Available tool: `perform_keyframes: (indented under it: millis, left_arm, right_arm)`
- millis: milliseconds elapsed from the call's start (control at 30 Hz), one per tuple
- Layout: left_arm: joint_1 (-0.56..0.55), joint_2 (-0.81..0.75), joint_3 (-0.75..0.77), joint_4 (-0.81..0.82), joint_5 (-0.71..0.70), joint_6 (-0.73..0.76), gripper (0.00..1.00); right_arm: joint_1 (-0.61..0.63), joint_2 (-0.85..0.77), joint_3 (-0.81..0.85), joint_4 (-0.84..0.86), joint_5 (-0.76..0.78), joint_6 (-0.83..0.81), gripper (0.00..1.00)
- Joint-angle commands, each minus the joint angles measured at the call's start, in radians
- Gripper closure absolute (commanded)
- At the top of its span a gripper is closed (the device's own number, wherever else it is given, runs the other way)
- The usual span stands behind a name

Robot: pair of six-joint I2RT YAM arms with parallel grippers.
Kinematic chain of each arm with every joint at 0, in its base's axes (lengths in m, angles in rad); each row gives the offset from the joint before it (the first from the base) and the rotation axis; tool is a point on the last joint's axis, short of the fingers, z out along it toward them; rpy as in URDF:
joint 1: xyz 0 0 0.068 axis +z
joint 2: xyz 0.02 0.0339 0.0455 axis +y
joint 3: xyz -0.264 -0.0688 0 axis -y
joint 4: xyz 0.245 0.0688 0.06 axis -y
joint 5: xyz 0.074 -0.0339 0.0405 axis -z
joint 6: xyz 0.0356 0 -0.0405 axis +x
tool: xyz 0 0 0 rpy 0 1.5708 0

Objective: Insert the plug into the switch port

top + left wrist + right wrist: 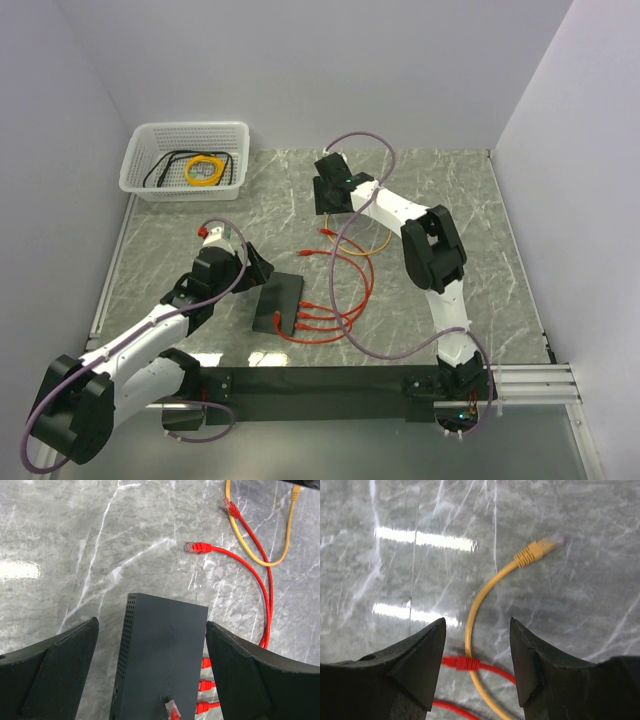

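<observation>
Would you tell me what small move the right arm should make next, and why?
Probably ease the open right gripper forward and down onto the yellow plug: it lies loose on the table, ahead of the fingers in the wrist view, its cord crossed by a red plug, and nothing is gripped yet.

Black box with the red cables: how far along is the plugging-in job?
Three red connectors already sit in the side of the flat matte-black switch box. Nothing is held: both grippers are open, the right gripper above a loose yellow-booted plug, the left gripper over the box. Grasping and inserting it remain.
</observation>
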Motion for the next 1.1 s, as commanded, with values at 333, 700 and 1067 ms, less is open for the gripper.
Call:
perform_keyframes:
  millis: [333,700,1067]
  left_arm:
    - [0.004,-0.031,-0.022,0.043,0.018,0.014,0.07]
    - [0.004,-0.035,-0.025,0.046,0.019,0.014,0.07]
    - [0.004,-0.037,-0.022,0.036,0.019,0.012,0.08]
  right_arm:
    - [-0.025,0.185,0.262,-0.181,0.094,0.078,0.41]
    - [-0.031,0.278,0.35,-0.249,0.019,0.092,0.73]
    - [0.012,0.006,0.037,0.171,-0.285,-0.028,1.0]
